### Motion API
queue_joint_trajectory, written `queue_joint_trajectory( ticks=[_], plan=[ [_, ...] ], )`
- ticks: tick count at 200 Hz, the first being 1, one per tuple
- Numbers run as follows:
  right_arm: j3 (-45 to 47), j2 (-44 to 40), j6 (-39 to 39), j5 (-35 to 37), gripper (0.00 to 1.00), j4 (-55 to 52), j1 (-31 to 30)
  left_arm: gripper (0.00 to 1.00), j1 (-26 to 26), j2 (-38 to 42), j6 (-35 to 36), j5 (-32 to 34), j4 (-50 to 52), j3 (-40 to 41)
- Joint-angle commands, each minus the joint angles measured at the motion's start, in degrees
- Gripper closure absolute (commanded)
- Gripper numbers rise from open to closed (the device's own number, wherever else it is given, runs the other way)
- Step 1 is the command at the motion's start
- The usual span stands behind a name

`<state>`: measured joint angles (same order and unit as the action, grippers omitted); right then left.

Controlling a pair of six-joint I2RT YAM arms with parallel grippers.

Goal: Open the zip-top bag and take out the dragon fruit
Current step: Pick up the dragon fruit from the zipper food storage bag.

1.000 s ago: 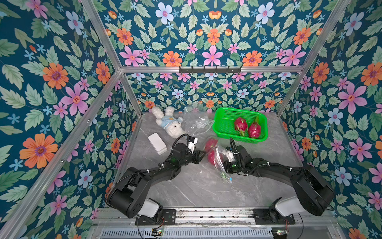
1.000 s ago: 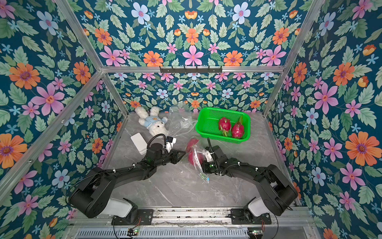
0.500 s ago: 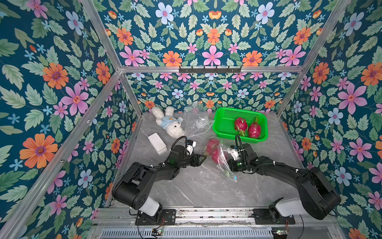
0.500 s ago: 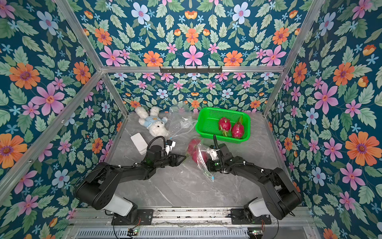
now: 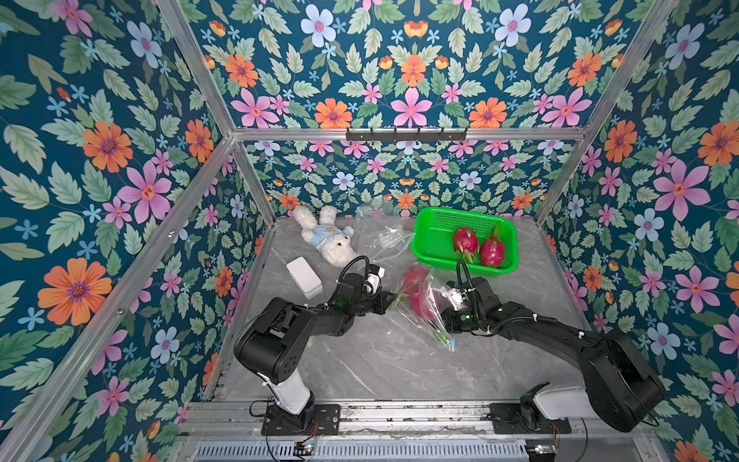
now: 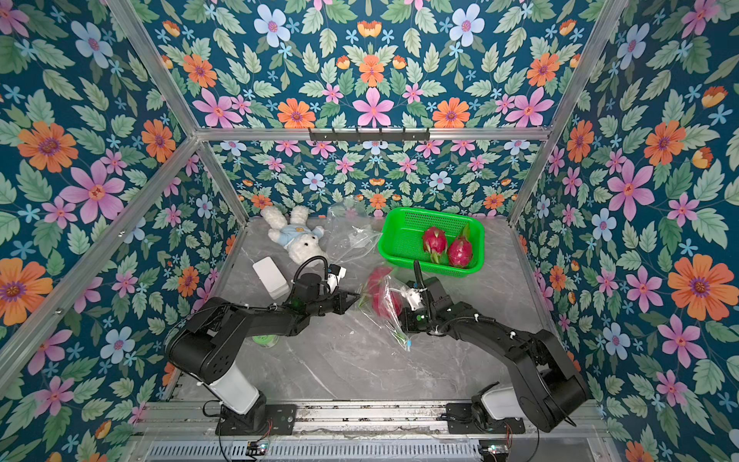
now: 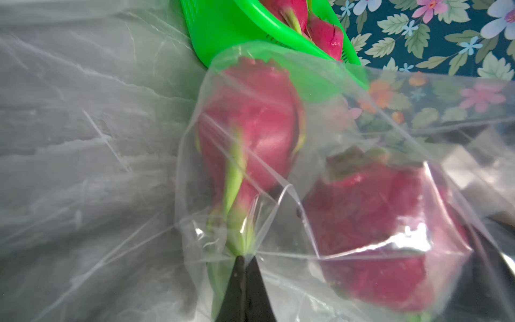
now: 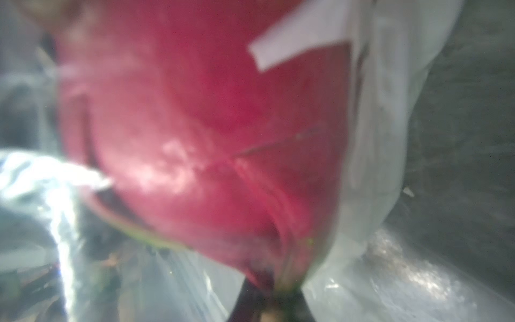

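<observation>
**Q.** Where does the zip-top bag (image 5: 438,320) lie?

**A.** Between the two arms over the grey table (image 5: 380,360), near the front rim of the green basket (image 5: 460,211).

**Q.** And the fruit?

**A.** Two are inside the clear film: the bagged dragon fruit nearer the basket (image 5: 414,276) and the bagged dragon fruit nearer the arms (image 5: 424,305). Two others, the paler basket dragon fruit (image 5: 466,242) and the darker basket dragon fruit (image 5: 492,252), rest touching inside the basket.

**Q.** State of the left gripper (image 7: 243,262)?

**A.** Its fingers are pressed together, pinching a gather of bag film at the green tip of one bagged fruit.

**Q.** The right gripper (image 8: 270,306)?

**A.** It sits at the bag's opposite side. The wrist view is badly blurred; the tips appear nearly closed, pinching the end of a fruit.
</observation>
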<state>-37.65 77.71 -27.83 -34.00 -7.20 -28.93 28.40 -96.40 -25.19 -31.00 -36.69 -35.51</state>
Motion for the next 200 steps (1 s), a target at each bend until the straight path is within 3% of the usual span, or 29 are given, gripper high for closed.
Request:
queue_joint_trajectory(
  ticks=[1,200],
  plan=[
    [0.0,-2.5,1.2,-3.7,1.0,-5.2,0.0,1.0,-0.6,0.2,3.6,5.8,2.6,-1.2],
    [6.8,-23.1,-2.7,-13.0,1.0,-19.2,0.2,1.0,-5.6,-2.9,6.1,8.2,6.3,-6.2]
  ],
)
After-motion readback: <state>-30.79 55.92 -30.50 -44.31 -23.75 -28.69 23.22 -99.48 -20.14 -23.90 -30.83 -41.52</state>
